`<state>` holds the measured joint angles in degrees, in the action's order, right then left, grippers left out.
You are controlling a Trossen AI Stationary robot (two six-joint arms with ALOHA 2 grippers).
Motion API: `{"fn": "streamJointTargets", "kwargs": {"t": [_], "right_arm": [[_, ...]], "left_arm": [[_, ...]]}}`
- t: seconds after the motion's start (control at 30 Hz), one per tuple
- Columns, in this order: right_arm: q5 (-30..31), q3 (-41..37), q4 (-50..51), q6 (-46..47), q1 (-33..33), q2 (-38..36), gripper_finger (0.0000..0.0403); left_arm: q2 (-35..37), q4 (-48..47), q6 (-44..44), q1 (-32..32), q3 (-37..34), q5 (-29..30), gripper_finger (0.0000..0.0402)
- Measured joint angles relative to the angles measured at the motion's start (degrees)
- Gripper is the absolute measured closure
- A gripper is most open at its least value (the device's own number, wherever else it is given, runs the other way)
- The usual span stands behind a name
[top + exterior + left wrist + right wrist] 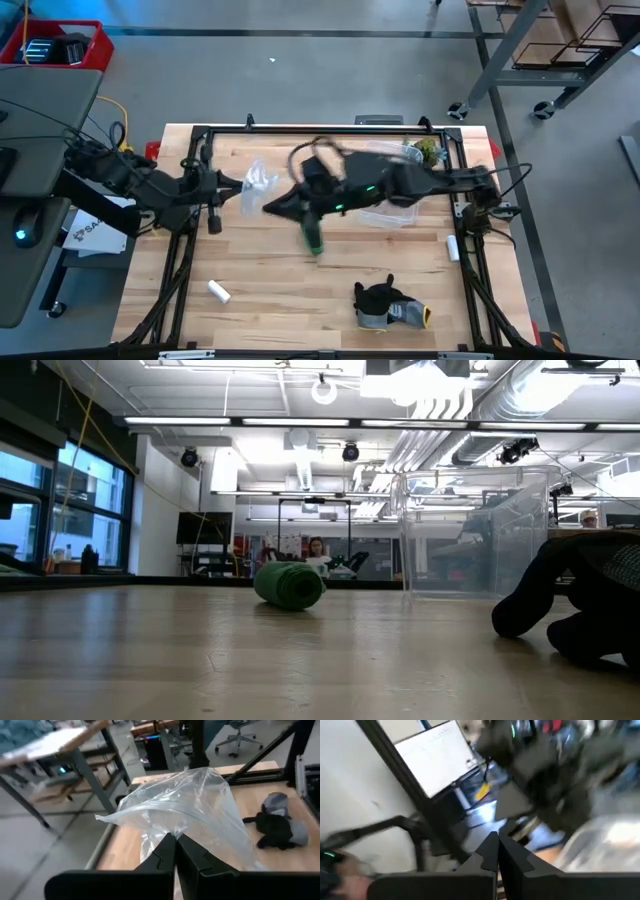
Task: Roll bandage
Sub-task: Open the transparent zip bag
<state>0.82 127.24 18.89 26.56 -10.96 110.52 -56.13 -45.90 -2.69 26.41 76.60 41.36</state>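
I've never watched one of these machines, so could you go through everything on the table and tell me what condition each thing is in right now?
bandage: rolled into a compact green roll, lying free on the table.
plastic bag: crumpled, pinched by the left fingers.
right fingers: shut, holding nothing.
clear container: standing on the table, looks empty.
glove: lying crumpled near the front edge.
white cylinder: lying on its side.

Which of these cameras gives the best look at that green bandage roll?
The low view: the bandage lies on the table as a compact green roll, unobstructed. The high view shows only a small green patch partly under the right arm. Neither wrist view shows it; the left wrist sees a clear plastic bag instead.
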Motion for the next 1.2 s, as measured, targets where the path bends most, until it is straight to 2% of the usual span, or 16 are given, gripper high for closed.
{"fn": "streamJointTargets", "kwargs": {"t": [0.1, 0.2, 0.33, 0.47, 0.57, 0.73, 0.87, 0.97, 1.2], "right_arm": [[5.0, 0.1, 4.4, -9.9, 0.1, -1.9, 0.0401], [9.0, 0.4, 14.1, -14.8, 0.4, -1.6, 0.038], [12.4, 0.7, 24.2, -20.5, 0.6, -0.6, 0.0312], [15.8, 0.7, 24.2, -25.9, 0.1, 0.0, 0.0236], [16.4, 0.9, 24.9, -30.5, -0.3, 0.1, 0.0202], [19.4, 0.8, 28.5, -33.2, -0.2, 1.7, 0.0191], [23.0, 0.9, 29.2, -37.2, 0.1, 2.4, 0.019], [23.4, 0.9, 31.5, -38.0, 0.4, 3.1, 0.019], [24.6, 0.9, 29.7, -37.7, 1.2, 4.2, 0.0191]], "left_arm": [[-0.8, 0.2, -2.6, -2.6, 0.0, -3.3, 0.0401], [-3.0, 0.0, -3.2, -4.7, 0.0, -5.6, 0.0401], [-7.0, -0.9, 0.7, -6.8, 0.0, -8.1, 0.0401], [-9.6, -2.6, 3.2, -7.0, 0.0, -6.2, 0.0401], [-10.9, -1.9, 6.4, -7.0, 0.0, -5.2, 0.0401], [-14.0, 0.4, 14.2, -7.3, 0.0, -2.0, 0.0401], [-14.9, 2.7, 14.9, -7.3, 0.0, 0.1, 0.0401], [-15.0, 4.2, 15.3, -7.3, 0.0, 0.2, 0.0401], [-14.9, 7.1, 17.3, -7.3, 0.0, 0.6, 0.0401]]}}
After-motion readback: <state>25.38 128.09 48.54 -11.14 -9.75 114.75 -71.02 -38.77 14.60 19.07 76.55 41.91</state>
